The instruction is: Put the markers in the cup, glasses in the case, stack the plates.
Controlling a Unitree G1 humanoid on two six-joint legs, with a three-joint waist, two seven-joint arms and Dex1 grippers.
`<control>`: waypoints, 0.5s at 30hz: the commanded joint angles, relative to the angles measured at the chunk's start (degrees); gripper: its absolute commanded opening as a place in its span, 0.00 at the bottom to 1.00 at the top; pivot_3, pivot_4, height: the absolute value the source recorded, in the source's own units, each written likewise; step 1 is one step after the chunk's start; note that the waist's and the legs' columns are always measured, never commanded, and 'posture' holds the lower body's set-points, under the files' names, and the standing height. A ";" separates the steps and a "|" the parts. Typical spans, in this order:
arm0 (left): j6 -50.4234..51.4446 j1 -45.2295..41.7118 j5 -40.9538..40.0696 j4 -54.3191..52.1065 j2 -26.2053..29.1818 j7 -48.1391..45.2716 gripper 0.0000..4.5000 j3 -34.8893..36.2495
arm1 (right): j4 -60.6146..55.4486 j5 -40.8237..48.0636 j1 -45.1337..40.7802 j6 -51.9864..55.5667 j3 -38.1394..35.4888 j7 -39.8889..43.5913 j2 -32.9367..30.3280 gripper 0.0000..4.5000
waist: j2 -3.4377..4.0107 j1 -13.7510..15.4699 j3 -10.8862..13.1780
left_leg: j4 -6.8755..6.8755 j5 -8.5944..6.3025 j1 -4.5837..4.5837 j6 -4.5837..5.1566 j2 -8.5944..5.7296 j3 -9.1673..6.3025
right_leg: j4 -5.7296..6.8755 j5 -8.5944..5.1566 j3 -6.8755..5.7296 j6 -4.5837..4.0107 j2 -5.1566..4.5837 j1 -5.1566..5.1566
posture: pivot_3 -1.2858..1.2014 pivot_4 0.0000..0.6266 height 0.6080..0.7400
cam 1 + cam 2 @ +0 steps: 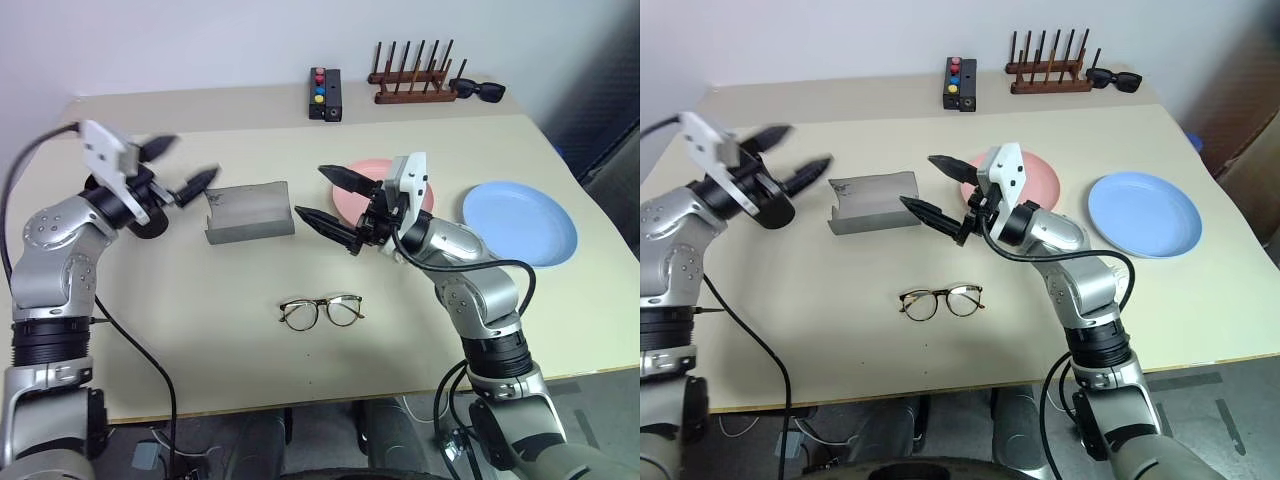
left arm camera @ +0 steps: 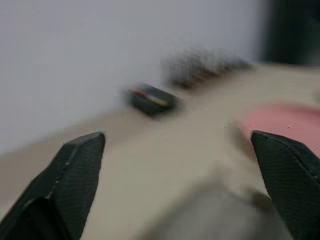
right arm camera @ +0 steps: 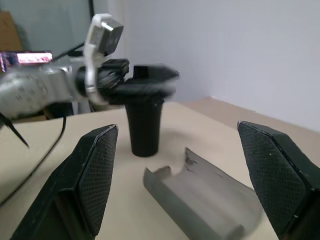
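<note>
My left gripper (image 1: 194, 158) hangs open, its fingers level and aimed toward the case, just above the tall black cup (image 3: 145, 131) at the table's left. The markers are hidden from view. The grey case (image 1: 248, 210) lies open between my two grippers. My right gripper (image 1: 314, 194) is open too, empty, hovering right of the case and in front of the pink plate (image 1: 357, 178), which it partly covers. The light blue plate (image 1: 520, 222) lies apart at the right. The thin-framed glasses (image 1: 320, 311) rest folded on the table, nearer me than the case.
At the back edge stand a black box with coloured buttons (image 1: 325, 93), a wooden peg rack (image 1: 413, 80) and black sunglasses (image 1: 478, 90). Bare tabletop (image 1: 200, 340) stretches around the glasses and along the front edge.
</note>
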 commanded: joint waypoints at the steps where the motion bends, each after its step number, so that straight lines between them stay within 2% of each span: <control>1: 4.25 -2.65 3.66 1.91 3.79 -7.10 0.99 -6.15 | -1.74 -0.16 0.04 -0.07 -0.04 1.57 -2.23 0.87 | 0.00 0.11 0.00 | 0.01 0.00 0.00 0.00 0.02 -0.01 | 0.00 0.00 0.00 0.00 0.02 0.00 | 0.52 0.24 0.95; 4: 2.65 -5.03 9.36 6.75 6.13 -13.38 0.99 -12.54 | -2.17 -2.54 1.83 0.27 2.17 4.82 -7.00 0.87 | -0.01 0.32 0.00 | 0.06 0.00 -0.04 0.00 0.00 0.00 | -0.02 -0.01 -0.01 0.01 0.02 0.01 | 0.52 0.24 0.95; 7: -1.30 -8.02 14.67 13.77 6.52 -17.15 0.99 -16.59 | -2.24 -2.81 2.98 0.49 2.04 5.61 -9.18 0.87 | -0.01 0.32 0.00 | 0.04 0.00 -0.05 0.00 0.00 0.01 | -0.06 -0.01 -0.01 0.01 0.02 0.01 | 0.52 0.24 0.95; 15: -10.24 -16.31 23.90 30.30 2.59 -21.62 0.99 -22.20 | -4.55 -2.15 5.70 1.67 -0.29 5.33 -12.15 0.87 | -0.03 0.34 0.01 | 0.05 0.00 -0.08 0.01 0.00 0.01 | -0.06 -0.02 -0.01 0.03 0.01 0.00 | 0.52 0.24 0.95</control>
